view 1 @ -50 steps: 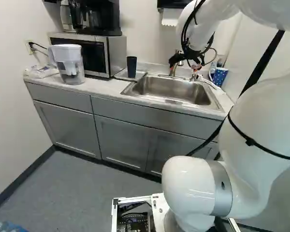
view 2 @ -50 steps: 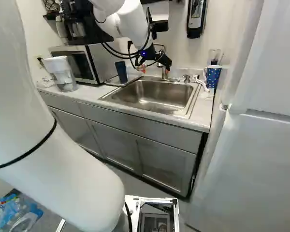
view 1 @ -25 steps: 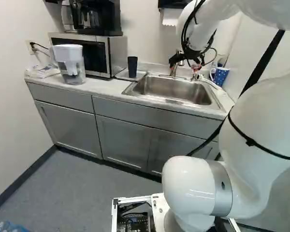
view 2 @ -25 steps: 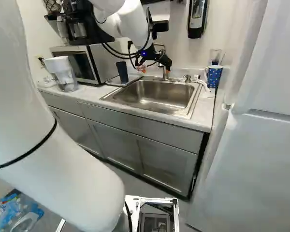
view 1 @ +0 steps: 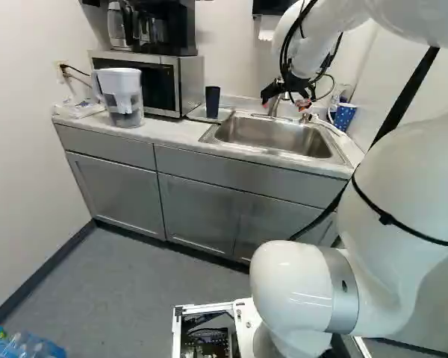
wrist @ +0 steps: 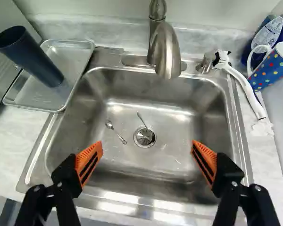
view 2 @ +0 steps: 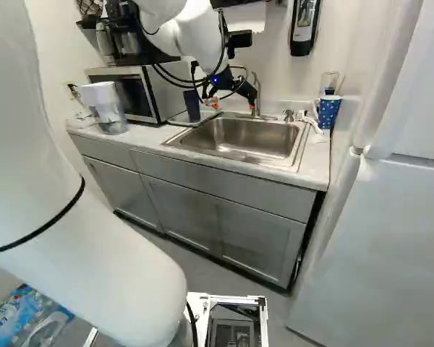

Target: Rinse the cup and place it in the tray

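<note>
The white arm (view 1: pixel 399 201) reaches over the row of grey cabinets (view 1: pixel 201 216), with a white fridge (view 2: pixel 390 238) at the right of the right base view. Set into the pale countertop (view 2: pixel 141 137) is the steel sink (wrist: pixel 174 165), and well apart from it, beyond the tray, sits the microwave (view 1: pixel 153 82) with a black coffee maker (view 1: pixel 166 30) on top. A clear pitcher with a white top (view 1: pixel 121 93) stands in front of the microwave. Between microwave and sink lies the shallow metal tray (wrist: pixel 80 56), just beside the basin. The black gripper (view 2: pixel 232 105) hangs over the sink, its two orange-padded fingers spread wide, nothing between them touching either pad. Ahead of it rises the curved faucet (wrist: pixel 167 49). The dark blue cup (wrist: pixel 30 56) stands upright in the tray, open end up. On the sink's other side are a blue bottle (wrist: pixel 269 35) and, just beside it, a blue mug with coloured dots (wrist: pixel 273 68), then a long white-handled tool (wrist: pixel 247 89) lying along the sink's edge. In the basin, one small spoon (wrist: pixel 115 132) lies near the round drain (wrist: pixel 144 137), and a second slim utensil (wrist: pixel 142 120) reaches to the drain.
</note>
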Controlling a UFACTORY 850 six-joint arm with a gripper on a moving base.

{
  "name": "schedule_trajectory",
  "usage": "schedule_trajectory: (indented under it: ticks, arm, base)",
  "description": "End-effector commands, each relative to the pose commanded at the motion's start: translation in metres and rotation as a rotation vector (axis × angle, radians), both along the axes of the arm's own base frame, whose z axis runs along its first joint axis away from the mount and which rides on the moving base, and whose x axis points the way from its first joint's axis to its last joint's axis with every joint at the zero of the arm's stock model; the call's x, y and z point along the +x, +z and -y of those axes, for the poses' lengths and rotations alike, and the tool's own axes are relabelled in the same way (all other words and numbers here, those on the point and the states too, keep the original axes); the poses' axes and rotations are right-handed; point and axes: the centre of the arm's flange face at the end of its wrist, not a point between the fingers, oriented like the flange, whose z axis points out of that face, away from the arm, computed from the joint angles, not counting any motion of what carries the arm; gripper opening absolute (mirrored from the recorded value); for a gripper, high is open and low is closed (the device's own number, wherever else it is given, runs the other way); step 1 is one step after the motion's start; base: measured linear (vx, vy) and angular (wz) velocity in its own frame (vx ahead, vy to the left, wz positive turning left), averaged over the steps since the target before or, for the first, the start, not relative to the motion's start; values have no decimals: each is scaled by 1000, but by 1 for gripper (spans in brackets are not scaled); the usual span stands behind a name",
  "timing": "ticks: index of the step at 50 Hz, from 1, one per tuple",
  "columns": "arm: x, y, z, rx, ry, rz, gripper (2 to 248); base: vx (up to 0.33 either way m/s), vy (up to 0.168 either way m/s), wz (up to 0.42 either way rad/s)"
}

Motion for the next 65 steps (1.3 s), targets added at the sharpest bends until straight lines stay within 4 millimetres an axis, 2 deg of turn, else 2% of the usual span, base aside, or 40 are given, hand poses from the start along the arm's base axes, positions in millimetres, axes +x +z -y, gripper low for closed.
schedule_trajectory:
  ticks: [65]
  arm:
    - [0, 0, 0, 0, 0, 0, 247]
  base:
    - [-95, 99, -5]
